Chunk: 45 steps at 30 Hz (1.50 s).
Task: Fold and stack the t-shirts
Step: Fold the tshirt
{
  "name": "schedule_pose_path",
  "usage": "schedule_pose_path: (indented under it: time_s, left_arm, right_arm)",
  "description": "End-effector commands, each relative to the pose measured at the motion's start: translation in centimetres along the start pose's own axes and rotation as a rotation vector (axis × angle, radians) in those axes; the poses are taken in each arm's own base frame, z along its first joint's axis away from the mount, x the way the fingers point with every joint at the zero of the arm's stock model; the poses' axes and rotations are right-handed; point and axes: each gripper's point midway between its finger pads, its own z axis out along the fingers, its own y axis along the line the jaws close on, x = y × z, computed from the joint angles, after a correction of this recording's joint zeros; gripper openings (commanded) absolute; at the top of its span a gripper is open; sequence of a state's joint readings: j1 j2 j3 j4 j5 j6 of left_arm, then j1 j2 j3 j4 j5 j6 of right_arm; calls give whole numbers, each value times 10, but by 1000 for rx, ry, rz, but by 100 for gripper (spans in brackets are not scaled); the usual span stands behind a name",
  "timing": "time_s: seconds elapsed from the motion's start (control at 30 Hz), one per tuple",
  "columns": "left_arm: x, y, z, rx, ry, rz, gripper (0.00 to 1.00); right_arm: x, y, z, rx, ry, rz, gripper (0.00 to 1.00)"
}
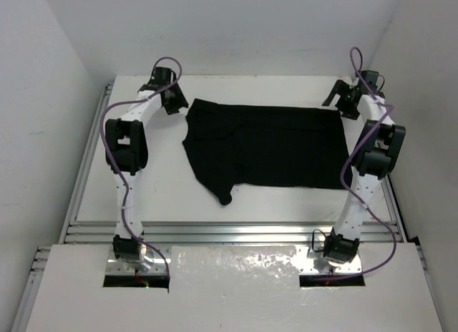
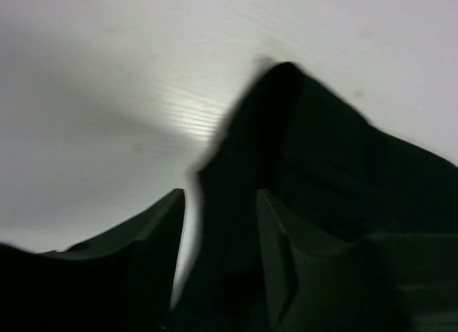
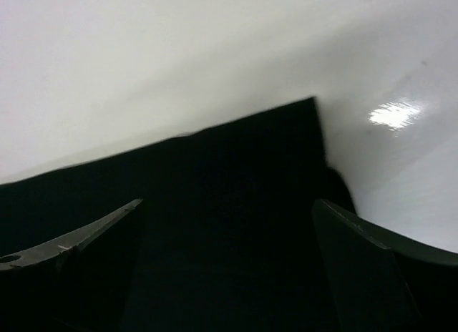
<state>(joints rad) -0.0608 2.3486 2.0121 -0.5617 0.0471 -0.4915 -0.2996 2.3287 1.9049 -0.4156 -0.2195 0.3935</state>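
We see the black t-shirt (image 1: 265,146) lying spread crosswise on the far half of the white table (image 1: 143,196), one sleeve (image 1: 225,194) poking toward the near edge. At its far left corner sits the left gripper (image 2: 220,196); in the blurred left wrist view its jaws stand apart, a peak of cloth rises between them, and a sliver of table shows beside one finger (image 2: 143,239). At the far right corner sits the right gripper (image 3: 227,203), its jaws spread wide over the shirt's edge, pinching nothing
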Motion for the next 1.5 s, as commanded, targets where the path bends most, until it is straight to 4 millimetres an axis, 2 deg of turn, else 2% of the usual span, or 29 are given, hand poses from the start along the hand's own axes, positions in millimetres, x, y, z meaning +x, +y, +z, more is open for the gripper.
schedule_pose_path:
  time_s: [0.0,0.03,0.07,0.1,0.13,0.2,0.23,0.27,0.3,0.33,0.37,0.4,0.43,0.47,0.5,0.53,0.57,0.6,0.63,0.67,0.7,0.8,0.87,0.9,0.93,1.13,1.27,1.4,1.47]
  left_arm:
    - [-35,-76,-48,231,-121,47,45]
    - [-29,-78,-50,198,-95,34,48]
    - [-26,-69,-46,138,-89,12,59]
    - [-13,-65,-38,109,-43,-20,61]
    - [2,-57,-38,75,15,-31,61]
    - [22,-48,-41,23,66,-40,61]
    - [42,-43,-40,3,106,-23,61]
    - [42,-47,-48,18,99,-16,61]
    - [39,-54,-47,65,74,-2,61]
    - [48,-54,-45,98,96,2,60]
    - [45,-55,-43,112,82,8,60]
    - [31,-55,-40,133,45,10,60]
    - [10,-64,-43,174,-3,16,60]
    - [5,-69,-35,215,-3,28,60]
    - [-16,-72,-34,253,-58,60,59]
    - [-31,-86,-28,326,-75,84,56]
    - [-43,-85,-23,338,-102,105,56]
    - [-50,-83,-19,330,-109,108,56]
    - [-71,-91,-24,351,-159,118,55]
    - [-68,-82,-8,356,-137,116,53]
    - [-70,-80,-2,373,-152,106,53]
    - [-67,-82,11,474,-133,83,53]
    - [-57,-84,24,518,-102,85,45]
    - [-54,-87,26,543,-93,84,45]
    - [-46,-86,31,566,-64,79,39]
    - [-27,-80,49,586,-32,53,38]
    - [-27,-82,53,607,-26,31,38]
    - [-28,-81,48,591,-31,22,24]
    - [-40,-88,31,605,-69,33,16]
  right_arm:
    - [-63,77,-63,-96,-211,-124,99]
    - [-55,95,-72,-108,-202,-144,99]
    - [-48,102,-75,-113,-194,-149,99]
    - [-40,110,-79,-119,-178,-137,99]
    - [-15,122,-77,-137,-126,-144,99]
    - [7,136,-84,-115,-89,-171,99]
    - [37,150,-83,-126,-16,-210,99]
    - [48,156,-86,-133,4,-242,99]
    - [76,159,-82,-131,54,-268,99]
    - [87,173,-90,-156,60,-300,99]
    - [96,173,-92,-156,73,-297,99]
    - [116,166,-89,-154,102,-286,98]
    - [124,170,-93,-192,117,-272,97]
    - [125,173,-102,-206,108,-253,97]
    - [137,169,-101,-215,129,-244,96]
    - [143,172,-105,-242,143,-243,95]
    - [149,171,-109,-246,154,-238,95]
    - [152,170,-111,-250,160,-242,95]
    - [155,169,-113,-246,168,-243,94]
    - [157,167,-114,-238,170,-243,95]
    - [161,166,-116,-245,178,-240,95]
    - [180,181,-117,-331,239,-247,93]
    - [193,198,-117,-392,279,-275,91]
    - [192,201,-117,-390,273,-283,91]
    - [195,200,-113,-380,283,-266,91]
    - [185,214,-116,-428,266,-252,89]
    - [184,213,-119,-426,274,-278,89]
    - [187,210,-117,-416,283,-283,89]
    - [191,208,-114,-412,291,-278,89]
